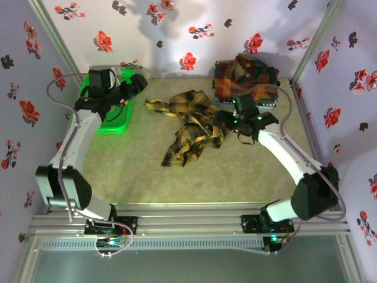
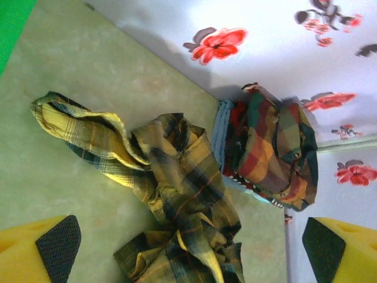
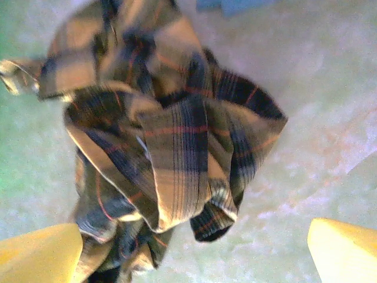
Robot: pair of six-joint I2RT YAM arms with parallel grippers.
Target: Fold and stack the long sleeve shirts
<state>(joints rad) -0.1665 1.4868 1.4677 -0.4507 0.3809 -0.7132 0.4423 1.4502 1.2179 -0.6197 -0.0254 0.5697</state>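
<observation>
mustard-yellow and black plaid flannel shirt [image 1: 189, 127] crumpled mid-table; red, orange and green plaid shirts [image 1: 244, 79] stacked far right. left gripper [image 2: 189, 250] and right gripper [image 3: 191, 253] are spread wide, empty. flattening is judged next: opposite edges must be grasped.

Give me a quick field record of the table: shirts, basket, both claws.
loose shirt: mustard-yellow and black plaid shirt, crumpled mid-table
pile: red, orange and green plaid shirts, heaped together at back right
basket: green plastic basket, back left
left claw: open, holding nothing, near the basket
right claw: open, holding nothing, above the crumpled shirt
task state: yellow shirt not yet folded or stacked
</observation>
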